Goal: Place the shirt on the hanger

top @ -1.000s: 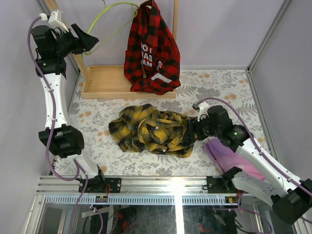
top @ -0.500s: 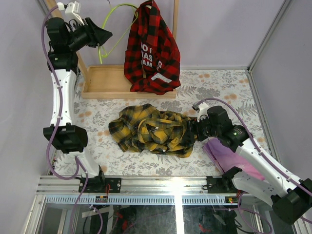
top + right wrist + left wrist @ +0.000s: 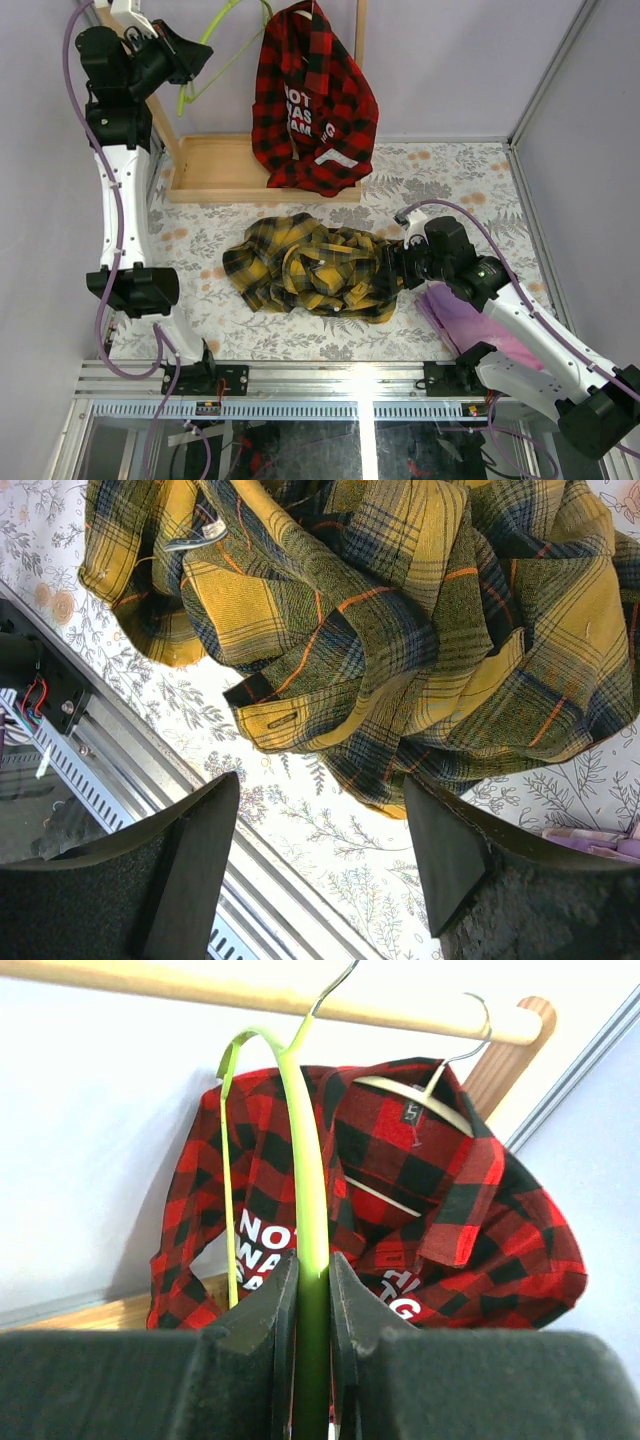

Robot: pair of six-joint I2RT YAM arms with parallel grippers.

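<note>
the left gripper [image 3: 312,1260] is up at the back-left corner by the rack, jaws pinched narrow on the hanger [image 3: 305,1160]. the green wire runs straight up out of the fingers and bends over near the rail [image 3: 200,985]. the thin metal hook reaches that rail, but from here i can't tell whether it is resting on it or just clear of it. the red shirt [image 3: 315,100] hangs just beside it on a hanger of its own.

the shirt [image 3: 310,268] lies in a crumpled heap in the middle of the table [image 3: 200,240], well apart from the hanger. the right gripper [image 3: 322,778] sits low at its right edge with jaws spread wide and nothing in them. a cuff with a buttonhole is just ahead of the gap. the purple cloth [image 3: 470,320] lies beside the right arm, not touching the shirt as far as i can see.

so i'd say this is the fetching step: hanger in hand, nothing threaded yet. next the hook has to come free of the rail without dragging the red shirt (they're close). then the hanger has to come down toward the heap. the right gripper will need to close on a collar or shoulder edge, not a random fold, to open a way in for one hanger arm.
</note>
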